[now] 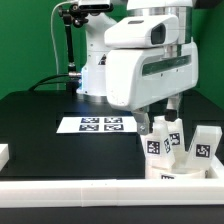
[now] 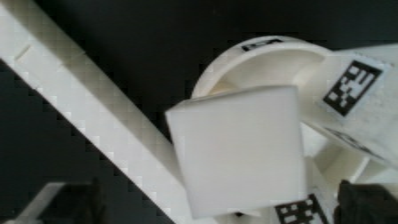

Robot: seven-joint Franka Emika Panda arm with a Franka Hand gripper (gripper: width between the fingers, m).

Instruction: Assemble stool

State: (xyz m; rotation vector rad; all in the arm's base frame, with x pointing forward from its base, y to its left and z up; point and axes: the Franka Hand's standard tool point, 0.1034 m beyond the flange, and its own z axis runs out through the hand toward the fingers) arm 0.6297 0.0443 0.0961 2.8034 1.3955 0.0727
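Observation:
The stool's parts crowd the corner at the exterior view's right front. Three white blocky legs with square tags stand there: one [image 1: 155, 142], one [image 1: 178, 134] and one [image 1: 205, 144]. My gripper [image 1: 160, 120] hangs just above the first two. In the wrist view a white leg [image 2: 240, 150] fills the middle, between my dark fingertips [image 2: 365, 200], which stand wide apart and clear of it. The gripper [image 2: 214, 208] is open. The round rimmed seat disc [image 2: 258, 70] lies behind that leg. Another tagged leg [image 2: 356, 85] rests on the seat.
The marker board [image 1: 97, 124] lies flat on the black table behind the parts. The long white border rail [image 1: 100, 190] runs along the front edge and shows as a diagonal bar in the wrist view [image 2: 80, 95]. A black stand [image 1: 70, 40] rises at the back.

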